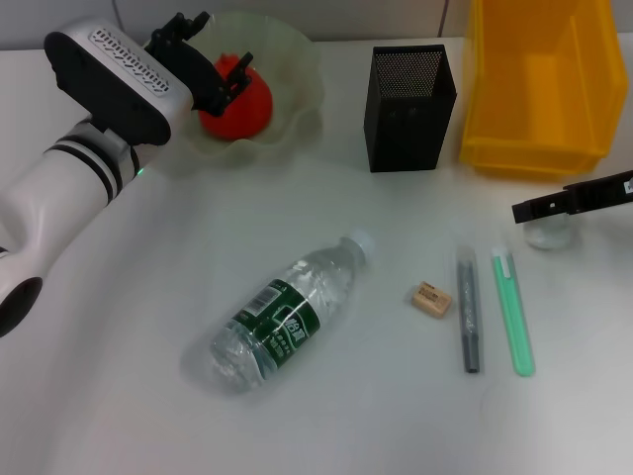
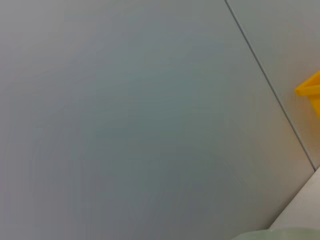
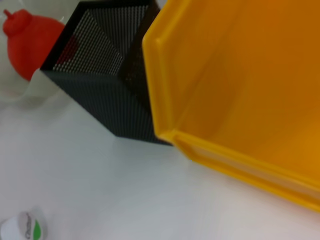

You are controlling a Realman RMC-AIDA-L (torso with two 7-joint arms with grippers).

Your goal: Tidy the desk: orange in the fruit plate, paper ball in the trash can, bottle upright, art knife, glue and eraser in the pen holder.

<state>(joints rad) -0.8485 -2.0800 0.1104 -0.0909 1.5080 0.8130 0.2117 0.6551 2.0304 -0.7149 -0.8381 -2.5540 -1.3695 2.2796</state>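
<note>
Now the left hand [image 1: 220, 61], fingers spread apart, hovers over the orange [image 1: 237, 102] in the fruit plate [image 1: 297, 59].

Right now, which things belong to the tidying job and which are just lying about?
Job: orange, fruit plate, bottle, eraser, pen holder, trash can, grey stick, green stick; left gripper over the orange.
Lying about: none; pale lump under right gripper unclear.

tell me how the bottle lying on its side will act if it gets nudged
The bottle lies flat on its round side, so a sideways push would probably roll it. It looks clear and mostly empty, so likely light and easily shoved. The thin plastic may dent under a firm claw squeeze.
</note>
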